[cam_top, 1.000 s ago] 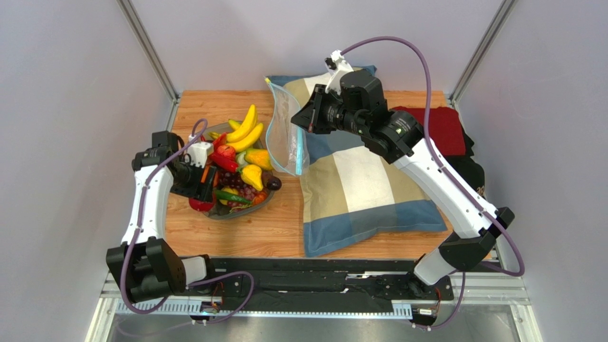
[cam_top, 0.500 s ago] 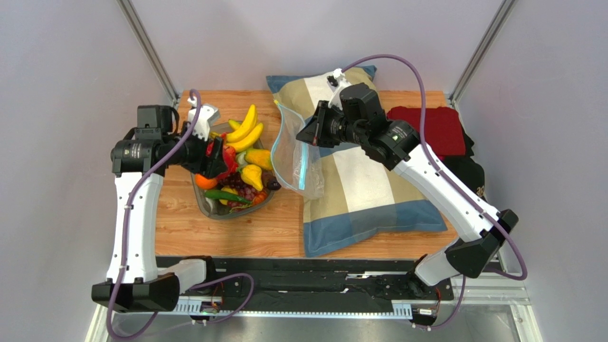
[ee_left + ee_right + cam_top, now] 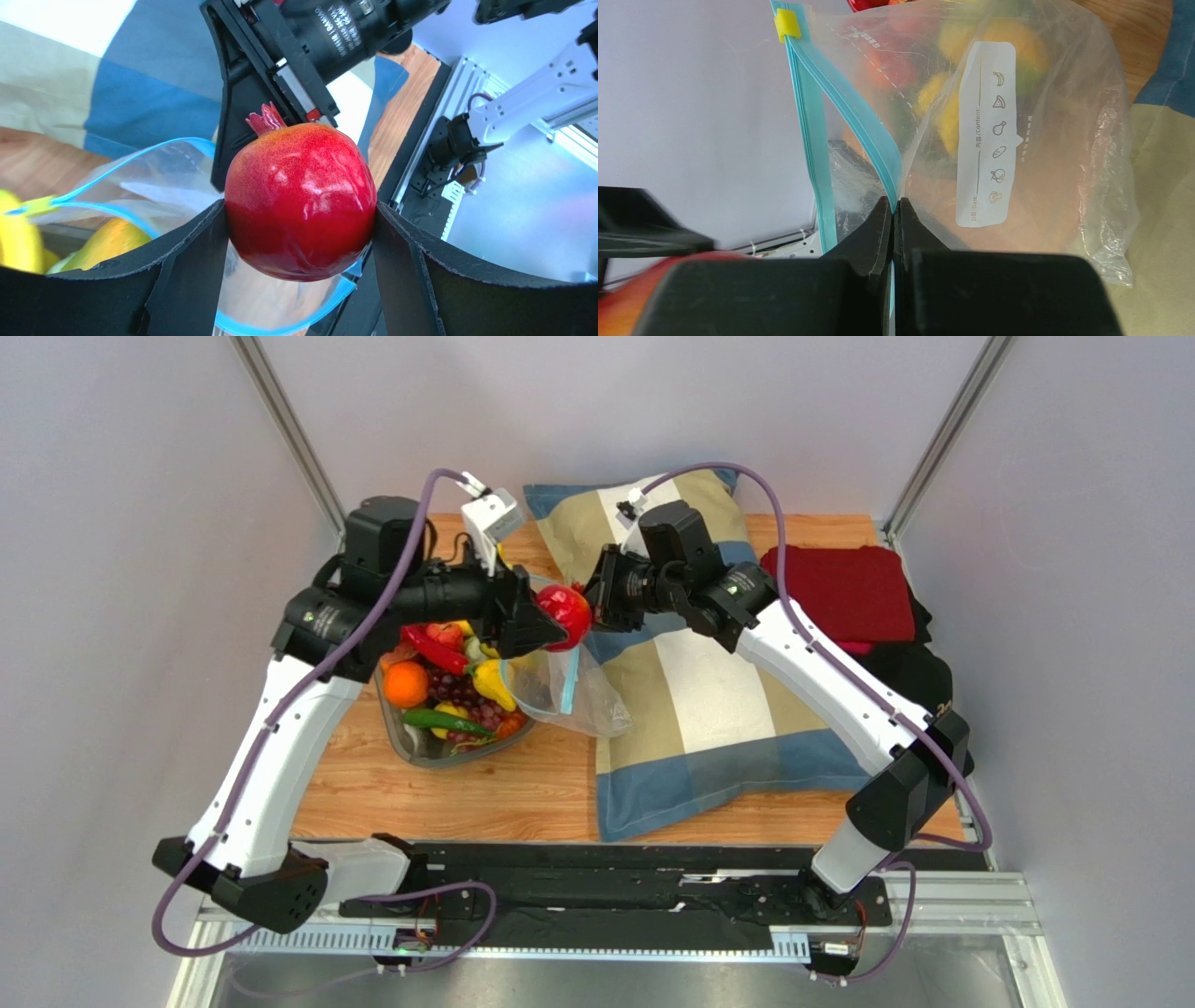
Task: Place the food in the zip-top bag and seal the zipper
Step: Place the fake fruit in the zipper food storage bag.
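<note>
The left jaws, gripping a pomegranate (image 3: 300,199), have swung from the dish (image 3: 418,752) to the zip-top bag (image 3: 1046,140), whose zipper (image 3: 811,140) the right jaws pinch to hold it open.

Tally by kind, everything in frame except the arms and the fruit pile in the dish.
pomegranate: 1
zip-top bag: 1
pillow: 1
dish: 1
red cloth: 1
black cloth: 1
Total: 6
</note>
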